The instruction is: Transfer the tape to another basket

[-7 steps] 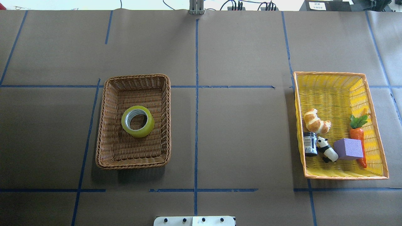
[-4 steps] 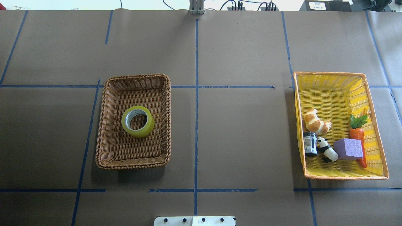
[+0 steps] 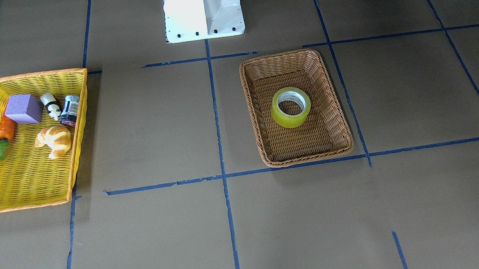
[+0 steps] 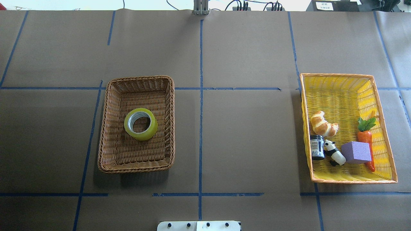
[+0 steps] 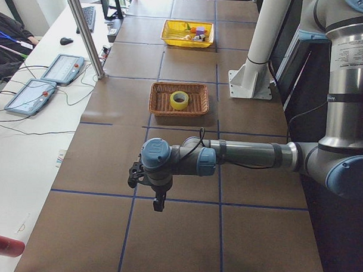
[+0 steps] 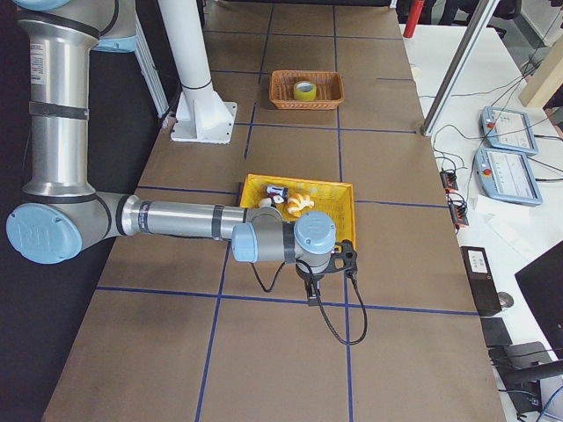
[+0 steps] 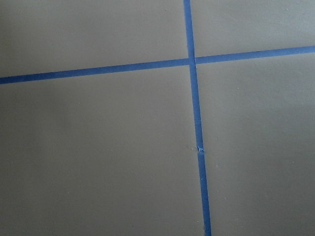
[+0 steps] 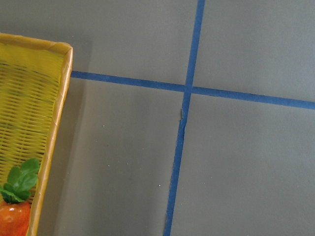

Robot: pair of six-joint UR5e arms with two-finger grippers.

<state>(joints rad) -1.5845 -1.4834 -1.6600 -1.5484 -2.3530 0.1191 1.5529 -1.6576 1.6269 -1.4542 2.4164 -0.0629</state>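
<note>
The tape [image 4: 141, 136], a yellow-green roll with a white core, lies flat in the middle of the brown wicker basket [image 4: 138, 168]; both also show in the front view, tape [image 3: 290, 121] and basket [image 3: 310, 158]. Neither gripper is in the overhead or front view. In the left side view my left gripper [image 5: 158, 204] hangs over bare table, well short of the basket [image 5: 156, 99]. In the right side view my right gripper [image 6: 312, 299] hangs just outside the yellow basket's near corner. I cannot tell whether either is open or shut.
A yellow mesh basket [image 4: 340, 93] with an orange rim holds a croissant [image 4: 322, 124], a dark jar [image 4: 317, 147], a panda figure [image 4: 334, 153], a purple block [image 4: 356, 152] and a carrot [image 4: 366, 138]. The robot's white base [image 3: 202, 8] stands between the baskets. Operators' pendants [image 5: 43, 83] lie on a side table.
</note>
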